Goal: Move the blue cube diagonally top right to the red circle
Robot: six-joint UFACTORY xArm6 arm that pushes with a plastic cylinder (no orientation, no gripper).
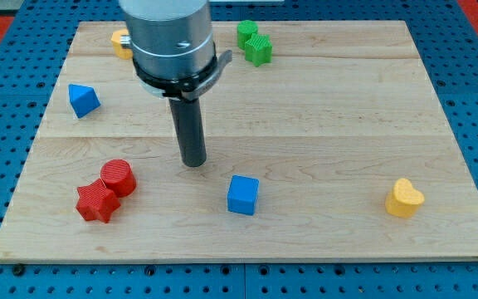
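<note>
The blue cube (242,194) sits on the wooden board (322,108) below centre. The red circle, a short red cylinder (118,177), stands at the lower left, touching a red star (96,202) just below-left of it. My tip (194,162) is on the board up and to the left of the blue cube, with a small gap between them, and to the right of the red circle.
A blue triangular block (82,100) lies at the left. A yellow block (121,41) is partly hidden behind the arm at the top left. Two green blocks (254,43) sit at the top centre. A yellow heart (404,198) lies at the lower right.
</note>
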